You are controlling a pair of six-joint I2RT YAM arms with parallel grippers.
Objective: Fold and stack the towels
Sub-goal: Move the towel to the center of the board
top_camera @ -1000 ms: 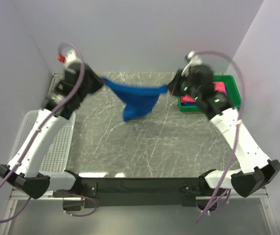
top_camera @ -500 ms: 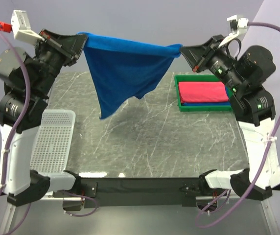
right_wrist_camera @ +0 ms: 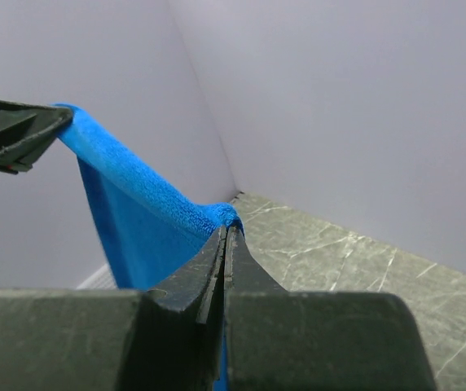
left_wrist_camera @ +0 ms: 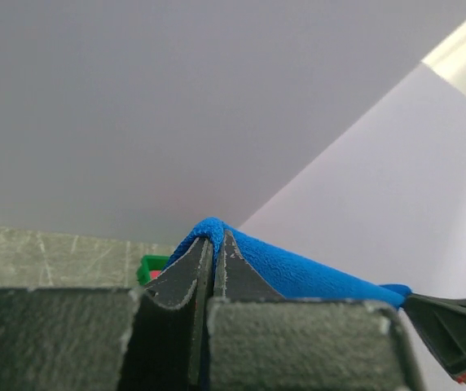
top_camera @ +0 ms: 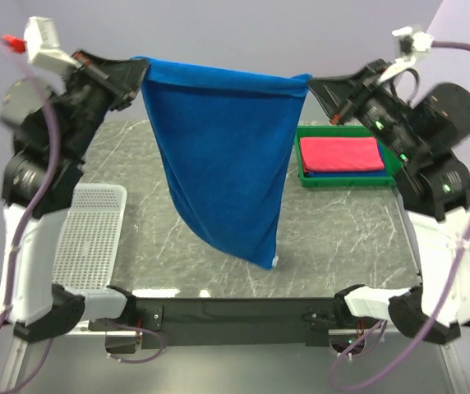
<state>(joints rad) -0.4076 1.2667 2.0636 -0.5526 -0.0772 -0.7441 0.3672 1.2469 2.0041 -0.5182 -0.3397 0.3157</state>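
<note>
A royal blue towel hangs stretched in the air between both arms, high above the table. My left gripper is shut on its left top corner. My right gripper is shut on the right top corner. The towel's lower edge dangles to a point near the table's front. A folded pink-red towel lies on a folded blue towel in the green tray at the right.
A white lattice basket sits at the table's left edge, beside the left arm. The grey marble tabletop runs under the hanging towel. Pale walls close the back and sides.
Both arms rose from low over the table and spread apart, lifting the blue towel. It has gone from a bunched sag to a wide hanging sheet.
</note>
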